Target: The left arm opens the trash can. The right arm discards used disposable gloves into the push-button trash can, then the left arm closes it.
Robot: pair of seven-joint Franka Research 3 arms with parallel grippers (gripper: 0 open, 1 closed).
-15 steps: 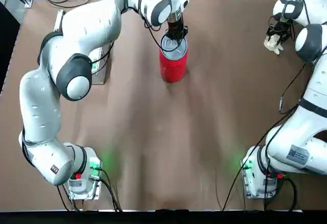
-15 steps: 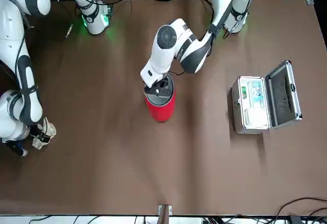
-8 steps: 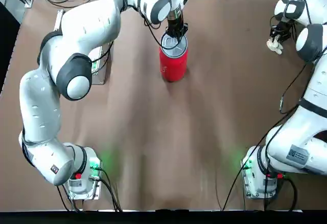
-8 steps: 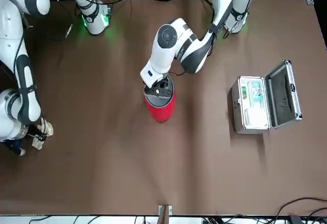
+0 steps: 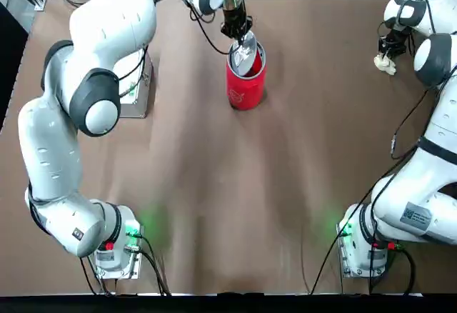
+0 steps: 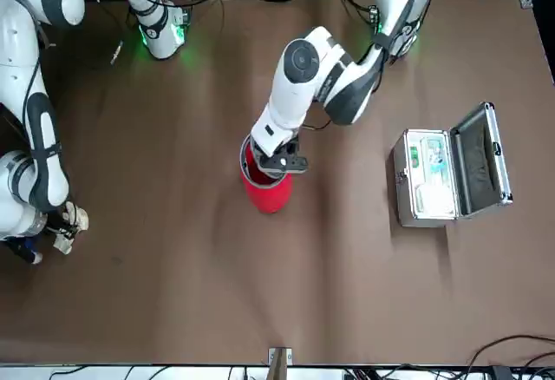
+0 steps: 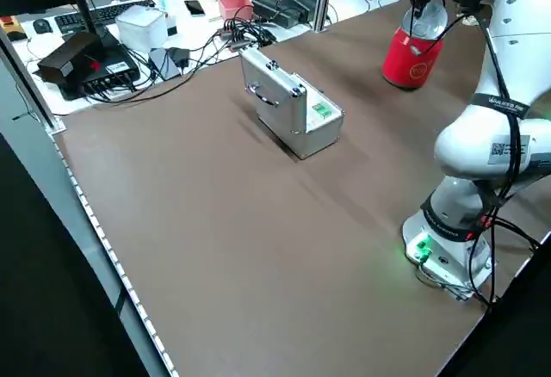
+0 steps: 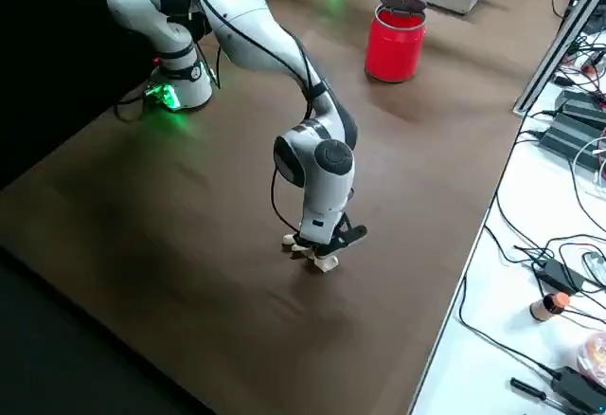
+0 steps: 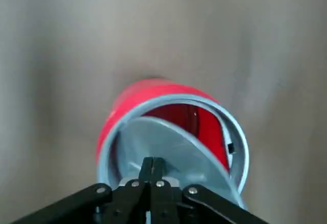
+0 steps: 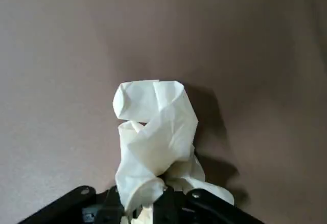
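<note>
Lid tilted up, gloves waiting

The trash can (image 5: 246, 88) stands near the bench's (image 5: 214, 206) far edge, mid-length. The left hand (image 9: 153, 162), closed narrow at the lid (image 9: 171, 152), should clear the opening gently; the right hand (image 10: 145, 203), by the right edge, grips the gloves (image 10: 158, 137).
</note>
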